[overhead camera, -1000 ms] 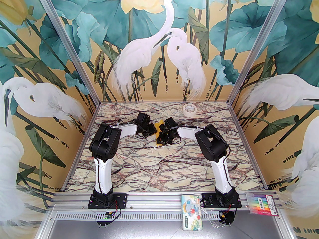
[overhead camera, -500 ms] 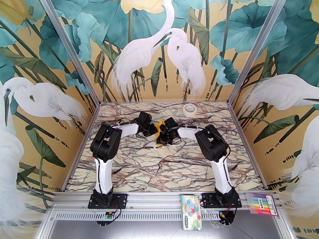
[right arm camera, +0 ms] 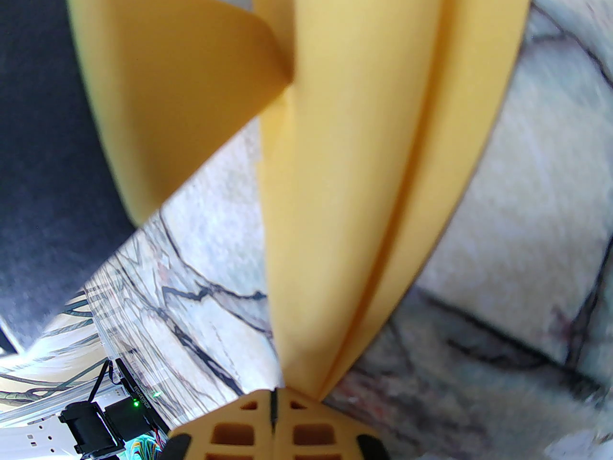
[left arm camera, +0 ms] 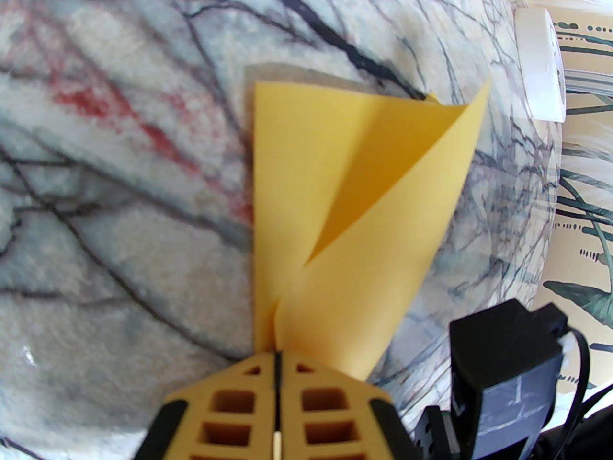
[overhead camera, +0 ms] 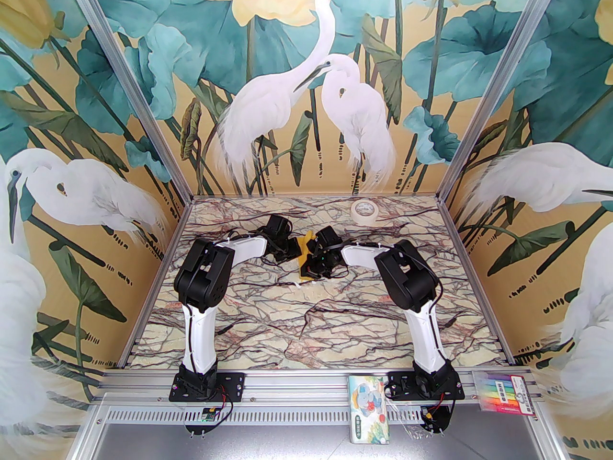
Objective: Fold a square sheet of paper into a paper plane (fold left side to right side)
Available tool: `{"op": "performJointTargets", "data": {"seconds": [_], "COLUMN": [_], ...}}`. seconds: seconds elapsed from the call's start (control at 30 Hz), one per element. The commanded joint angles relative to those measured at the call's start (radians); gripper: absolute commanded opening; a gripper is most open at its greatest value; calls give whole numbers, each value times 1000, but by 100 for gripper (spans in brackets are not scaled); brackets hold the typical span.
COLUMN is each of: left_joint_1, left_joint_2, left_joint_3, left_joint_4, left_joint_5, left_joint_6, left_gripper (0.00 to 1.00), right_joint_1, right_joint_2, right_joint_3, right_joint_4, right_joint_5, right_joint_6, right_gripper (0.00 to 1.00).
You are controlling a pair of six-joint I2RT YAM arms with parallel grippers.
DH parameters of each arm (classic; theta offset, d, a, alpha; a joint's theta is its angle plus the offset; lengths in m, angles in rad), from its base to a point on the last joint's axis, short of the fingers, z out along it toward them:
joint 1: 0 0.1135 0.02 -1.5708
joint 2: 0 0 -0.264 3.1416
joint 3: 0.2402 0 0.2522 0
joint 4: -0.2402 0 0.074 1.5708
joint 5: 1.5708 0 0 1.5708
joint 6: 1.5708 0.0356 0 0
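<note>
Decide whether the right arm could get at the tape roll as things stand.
Probably not yet: the right gripper is shut on the yellow paper, which the left gripper also pinches. Otherwise the table toward the tape roll looks bare.

The square sheet of paper (left arm camera: 354,199) is showing plain bright yellow, shading darker inside its curl. The table (overhead camera: 306,324) is wearing cream marble, with dark veins and red streaks running across it. The left gripper (left arm camera: 277,355) and the right gripper (right arm camera: 273,393) are both showing ochre, latticed with square holes. The tape roll (overhead camera: 364,210) at one o'clock is showing cream; the walls (overhead camera: 119,89) are carrying white egrets, teal leaves and pale yellow blooms on ochre.
</note>
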Motion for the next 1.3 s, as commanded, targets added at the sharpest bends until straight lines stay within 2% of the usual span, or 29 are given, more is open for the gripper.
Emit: {"op": "performJointTargets", "data": {"seconds": [0.0,0.37,0.6,0.83,1.27], "left_joint_1": [2,-7,-13,-20,-26], "left_joint_2": [46,62,65,66,70], "left_joint_3": [9,-5,2,5,1], "left_joint_4": [-33,-24,-24,-25,-20], "left_joint_5": [-95,-106,-103,-100,-94], "left_joint_6": [26,33,29,24,20], "left_gripper": [7,7,6,6,6], "right_joint_1": [2,-65,-80,-78,-55], "right_joint_2": [-4,-94,4,91,119], "right_joint_3": [-39,23,192,290,289], "right_joint_4": [-59,-21,-114,-162,-181], "right_joint_5": [51,51,57,53,77], "right_joint_6": [2,11,1,6,25], "right_gripper": [0,0,0,0,0]}}
